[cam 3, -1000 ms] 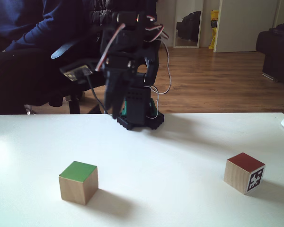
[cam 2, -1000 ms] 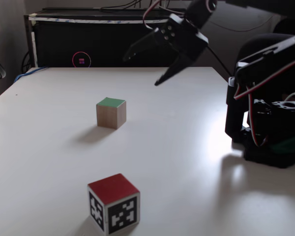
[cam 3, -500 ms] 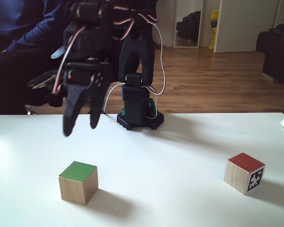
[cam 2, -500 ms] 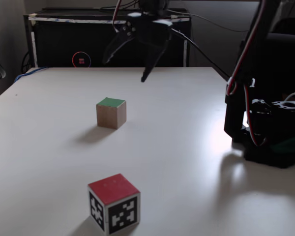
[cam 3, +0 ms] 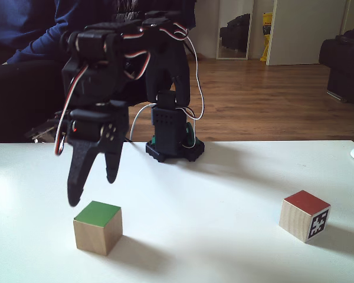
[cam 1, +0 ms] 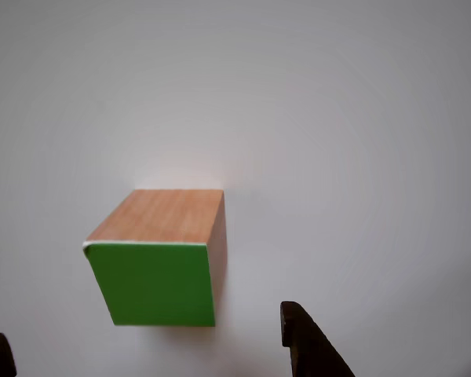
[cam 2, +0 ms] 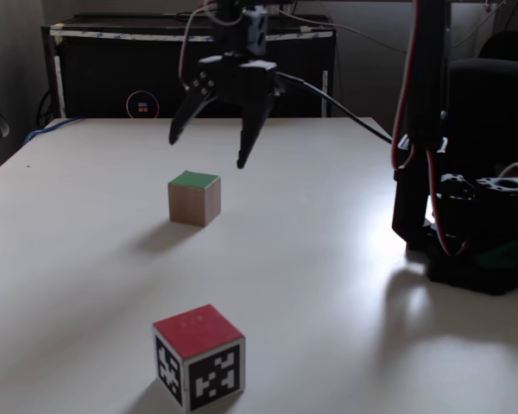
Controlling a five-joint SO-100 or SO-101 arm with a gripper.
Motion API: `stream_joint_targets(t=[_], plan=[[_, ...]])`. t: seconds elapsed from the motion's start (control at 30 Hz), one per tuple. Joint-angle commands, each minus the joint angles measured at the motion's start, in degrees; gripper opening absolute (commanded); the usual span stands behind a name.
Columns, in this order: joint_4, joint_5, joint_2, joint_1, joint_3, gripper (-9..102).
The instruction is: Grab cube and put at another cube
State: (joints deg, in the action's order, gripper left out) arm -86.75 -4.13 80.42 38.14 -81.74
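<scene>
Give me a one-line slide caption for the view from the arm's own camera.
Open gripper poised above the green-faced cube on the white table, one dark fingertip on either side.

The black two-finger hand (cam 2: 207, 152) hangs in the air with its fingers spread wide apart and pointing downward, gripping nothing. The black arm (cam 3: 165, 65), strung with red and white wires, reaches forward from its base.
</scene>
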Motion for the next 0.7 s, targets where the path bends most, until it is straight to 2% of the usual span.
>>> stream_joint_targets(t=[0.0,0.67], plan=[[0.26,0.70,-1.85,-0.53,4.48,51],[2.81,3.16,-17.40,-3.87,13.10,49]])
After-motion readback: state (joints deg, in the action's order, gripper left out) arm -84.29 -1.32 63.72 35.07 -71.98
